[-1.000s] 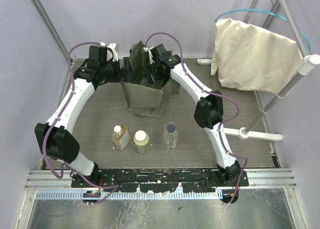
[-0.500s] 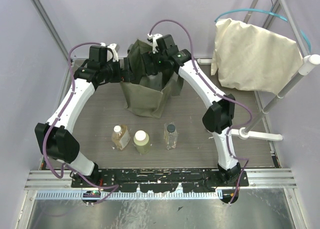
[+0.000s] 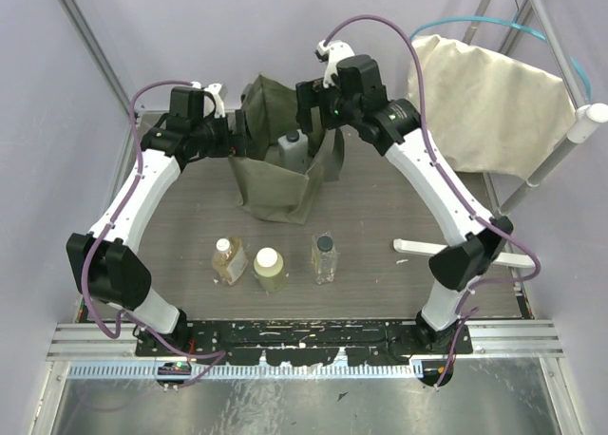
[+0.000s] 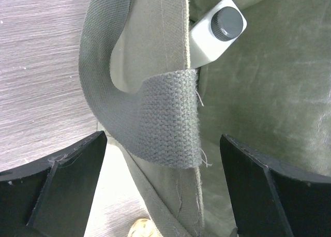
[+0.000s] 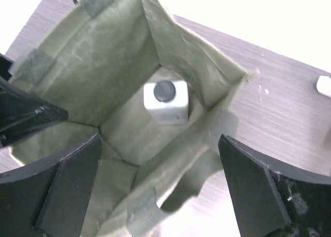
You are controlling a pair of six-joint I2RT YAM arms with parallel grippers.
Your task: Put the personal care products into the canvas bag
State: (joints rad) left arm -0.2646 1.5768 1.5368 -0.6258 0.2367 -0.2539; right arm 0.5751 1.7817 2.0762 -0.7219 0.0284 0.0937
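The olive canvas bag (image 3: 271, 183) stands open at the back of the table. A white bottle with a dark cap (image 3: 293, 148) stands inside it, also seen in the left wrist view (image 4: 214, 38) and the right wrist view (image 5: 165, 101). My left gripper (image 3: 242, 139) is open, its jaws straddling the bag's left wall and strap (image 4: 155, 133). My right gripper (image 3: 309, 101) is open and empty above the bag (image 5: 103, 66). The amber bottle (image 3: 228, 260), the yellow-green bottle (image 3: 270, 270) and the clear bottle (image 3: 325, 256) stand in a row near the front.
A cream cloth sack (image 3: 484, 103) hangs on a white pipe rack (image 3: 560, 150) at the back right. The rack's foot bar (image 3: 446, 250) lies on the table to the right of the clear bottle. Purple walls close the left and back.
My right gripper has risen out of the bag and moved back to the right, now empty. The white bottle now shows inside the bag. The left arm has not moved.
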